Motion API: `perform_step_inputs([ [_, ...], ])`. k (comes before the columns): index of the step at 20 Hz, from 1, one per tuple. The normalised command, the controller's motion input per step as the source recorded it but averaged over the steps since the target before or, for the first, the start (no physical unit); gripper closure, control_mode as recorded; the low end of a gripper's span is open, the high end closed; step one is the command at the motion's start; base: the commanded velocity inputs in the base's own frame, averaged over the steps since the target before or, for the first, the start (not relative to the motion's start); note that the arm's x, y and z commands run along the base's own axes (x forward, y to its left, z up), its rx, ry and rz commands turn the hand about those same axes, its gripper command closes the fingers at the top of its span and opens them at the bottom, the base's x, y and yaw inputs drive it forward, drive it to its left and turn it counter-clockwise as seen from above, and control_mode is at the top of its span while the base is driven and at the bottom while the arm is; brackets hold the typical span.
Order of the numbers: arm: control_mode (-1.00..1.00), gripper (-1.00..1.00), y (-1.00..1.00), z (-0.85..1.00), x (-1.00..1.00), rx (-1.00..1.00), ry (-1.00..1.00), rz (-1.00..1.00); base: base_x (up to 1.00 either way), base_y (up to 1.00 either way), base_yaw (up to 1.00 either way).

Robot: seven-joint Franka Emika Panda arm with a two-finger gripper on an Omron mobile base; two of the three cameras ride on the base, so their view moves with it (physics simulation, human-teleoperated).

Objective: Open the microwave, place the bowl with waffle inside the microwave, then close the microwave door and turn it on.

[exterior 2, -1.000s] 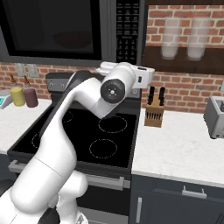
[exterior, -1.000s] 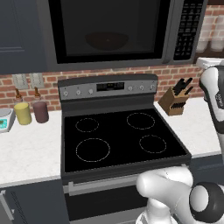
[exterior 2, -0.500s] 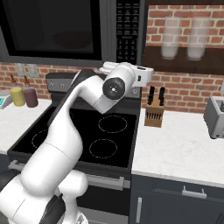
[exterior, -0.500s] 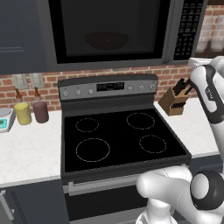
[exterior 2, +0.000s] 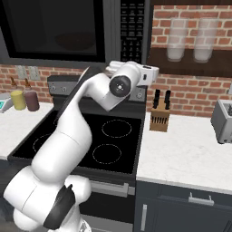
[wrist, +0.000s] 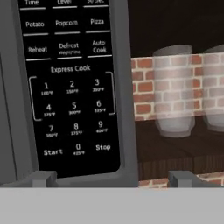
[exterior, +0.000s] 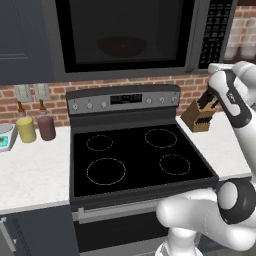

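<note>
Arm raised and bent, gripper with jaws wide apart facing the microwave button panel, holding nothing

Stove: black glass-top stove with four ring burners, between two counter parts.
Counter: white speckled counter.
Knife block: wooden knife block, dark handles, right of stove.
Canisters: yellow canister beside maroon canister, left of stove.
Shelf: two frosted glass jars before brick wall.
Toaster: grey toaster, far right.

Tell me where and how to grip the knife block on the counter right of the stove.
Grip the knife block across its narrow wooden body, below the black handles, coming from above and in front. It leans forward, away from the brick wall, so its flat side faces probably suit the open gripper.
</note>
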Motion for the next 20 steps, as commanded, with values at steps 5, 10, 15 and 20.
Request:
perform_step_inputs([
  [5,-1.00,-1.00,0.00,0.00,0.42,0.00,0.00,0.00,0.00,0.00,0.00],
  [10,-1.00,-1.00,0.00,0.00,0.34,0.00,0.00,0.00,0.00,0.00,0.00],
  [15,-1.00,-1.00,0.00,0.00,0.28,0.00,0.00,0.00,0.00,0.00,0.00],
  [20,-1.00,-1.00,0.00,0.00,0.24,0.00,0.02,0.00,0.00,0.00,0.00],
])
